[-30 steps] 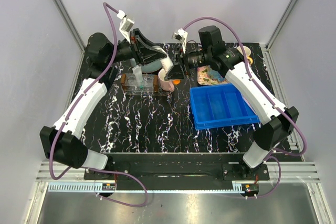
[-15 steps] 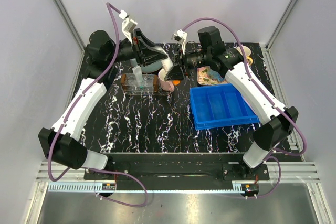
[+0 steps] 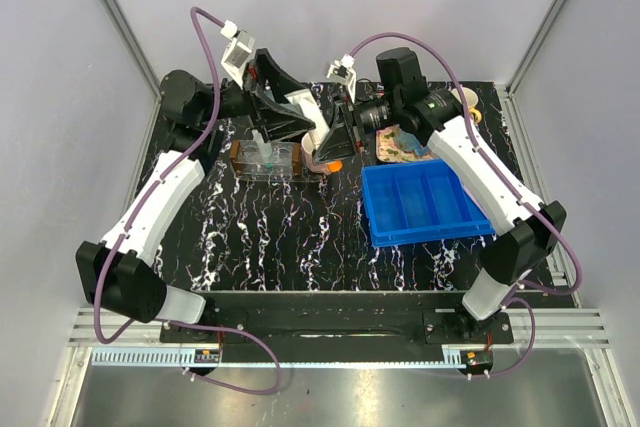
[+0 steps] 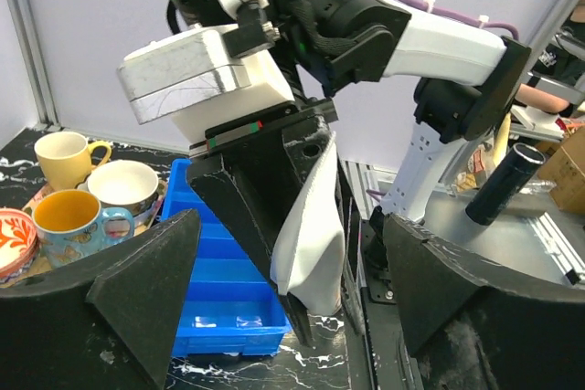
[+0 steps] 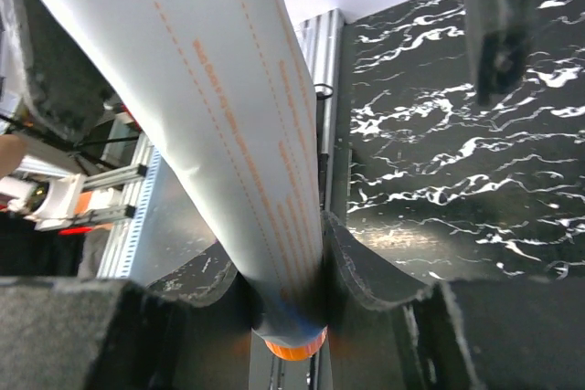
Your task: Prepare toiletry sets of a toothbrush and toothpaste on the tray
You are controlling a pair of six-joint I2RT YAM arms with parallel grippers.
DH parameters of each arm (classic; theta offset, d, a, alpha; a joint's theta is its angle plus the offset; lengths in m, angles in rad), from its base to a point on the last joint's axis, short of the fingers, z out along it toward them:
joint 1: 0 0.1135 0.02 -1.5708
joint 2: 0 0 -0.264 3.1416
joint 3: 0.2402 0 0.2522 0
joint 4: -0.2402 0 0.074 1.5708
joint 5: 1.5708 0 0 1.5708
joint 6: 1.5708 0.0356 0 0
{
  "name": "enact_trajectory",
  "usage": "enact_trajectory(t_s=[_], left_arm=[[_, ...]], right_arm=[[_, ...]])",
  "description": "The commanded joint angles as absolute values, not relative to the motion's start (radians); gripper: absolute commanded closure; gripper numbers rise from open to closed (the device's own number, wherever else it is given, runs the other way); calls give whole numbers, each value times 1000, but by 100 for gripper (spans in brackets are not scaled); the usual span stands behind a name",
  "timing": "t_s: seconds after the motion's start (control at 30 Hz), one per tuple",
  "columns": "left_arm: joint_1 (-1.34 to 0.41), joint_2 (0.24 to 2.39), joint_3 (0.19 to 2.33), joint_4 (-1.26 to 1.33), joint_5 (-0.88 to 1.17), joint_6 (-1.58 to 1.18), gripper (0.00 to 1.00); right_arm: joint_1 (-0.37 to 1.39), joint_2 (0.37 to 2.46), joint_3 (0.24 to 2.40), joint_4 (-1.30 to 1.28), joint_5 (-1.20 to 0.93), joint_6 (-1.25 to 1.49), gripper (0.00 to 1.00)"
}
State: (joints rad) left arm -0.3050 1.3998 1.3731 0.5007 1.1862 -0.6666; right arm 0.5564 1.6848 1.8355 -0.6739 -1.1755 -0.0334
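One blue bin [image 3: 430, 236] stands on one black marbled bench [image 3: 300, 247], and it is split into three compartments.

There are two toothpaste tubes. The orange-capped tube [image 3: 318, 125] is left of the bin and the teal-marked tube [image 3: 262, 143] is farther left of it. One clear tray [image 3: 285, 171] also lies left of the bin. One patterned square tray [image 3: 398, 147] sits just behind the bin.

Behind the bin, the left wrist view shows four vessels:
- Two handled mugs: a yellow mug [image 4: 62, 154] and a blue patterned mug [image 4: 78, 226].
- Two bowls: a white bowl [image 4: 126, 185] and a red-patterned bowl [image 4: 14, 237], which is cut by the frame edge.

Two arms are in view: the left arm [image 3: 165, 197] left of the bin and the right arm [image 3: 480, 172] reaching in from its right.
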Motion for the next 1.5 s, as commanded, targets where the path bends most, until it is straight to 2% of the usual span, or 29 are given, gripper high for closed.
enact_trajectory(t_s=[0.0,0.1,0.13,0.33,0.47,0.5,0.67,0.8,0.83,0.93,0.97,1.07,1.1,1.23,1.33,1.47], left_arm=[[-287,1387,1350,799,1272,-825,15],[-287,1397,1358,847,1269,-883,19],[-287,1402,1362,842,1267,-881,23],[-290,1410,1381,764,1255,-831,35],[-290,1411,1379,714,1252,-796,47],[-291,1414,1382,704,1252,-789,54],[-299,1422,1390,677,1258,-772,71],[-301,1428,1399,664,1258,-770,88],[-302,1428,1402,663,1259,-770,97],[-305,1425,1410,634,1256,-744,100],[-304,1422,1416,594,1256,-726,100],[-304,1405,1434,423,1240,-594,100],[-304,1399,1440,375,1230,-553,100],[-304,1381,1465,183,1169,-366,100],[-304,1373,1488,88,1126,-296,100],[-304,1364,1516,-33,1059,-216,100]], right_arm=[[560,1698,1885,-643,-1330,18,100],[560,1707,1884,-624,-1353,38,100],[560,1712,1882,-617,-1359,55,100],[560,1726,1881,-594,-1371,77,100],[560,1727,1881,-589,-1368,80,100],[560,1730,1881,-588,-1368,81,100],[560,1723,1878,-587,-1361,81,100],[558,1718,1868,-587,-1338,72,97],[560,1714,1865,-589,-1333,71,96],[560,1703,1859,-597,-1305,57,86],[560,1701,1862,-606,-1283,46,76],[560,1684,1871,-656,-1223,6,65],[560,1680,1873,-682,-1207,-39,58],[560,1657,1879,-724,-1128,-86,47],[560,1643,1885,-749,-1062,-115,25],[560,1623,1891,-765,-939,-136,23]])
